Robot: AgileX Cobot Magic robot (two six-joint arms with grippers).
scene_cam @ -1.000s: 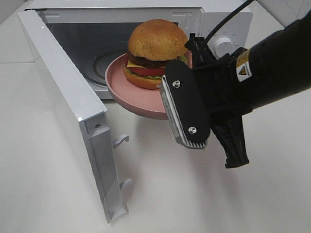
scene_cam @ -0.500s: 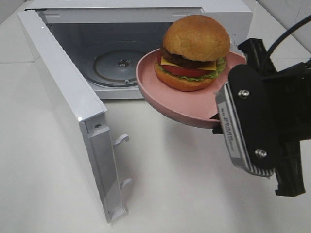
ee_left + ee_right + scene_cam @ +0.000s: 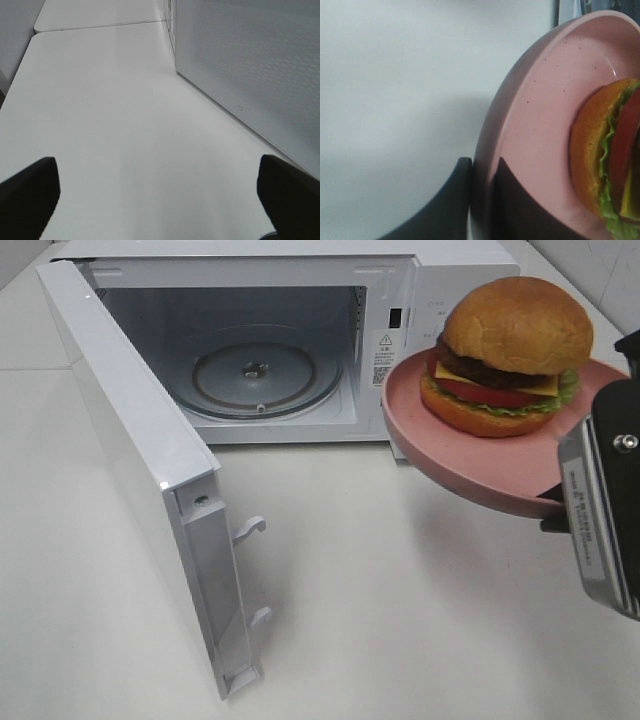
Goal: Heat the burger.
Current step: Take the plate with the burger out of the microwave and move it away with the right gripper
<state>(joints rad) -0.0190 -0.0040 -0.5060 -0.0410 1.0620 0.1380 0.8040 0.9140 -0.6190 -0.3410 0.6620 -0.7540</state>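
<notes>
One pinch of our right gripper (image 3: pixel 481 200) on the rim of the pink plate (image 3: pixel 470 465) keeps the burger (image 3: pixel 512 355) aloft and fairly level, resting mid-plate beyond the fingertips, right of the open microwave (image 3: pixel 250 340), while our left gripper (image 3: pixel 155 195) gapes wide, empty.

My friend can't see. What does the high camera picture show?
A burger sits on a pink plate held in the air by the right gripper, right of a white microwave with its door wide open and nothing on its glass tray.
</notes>
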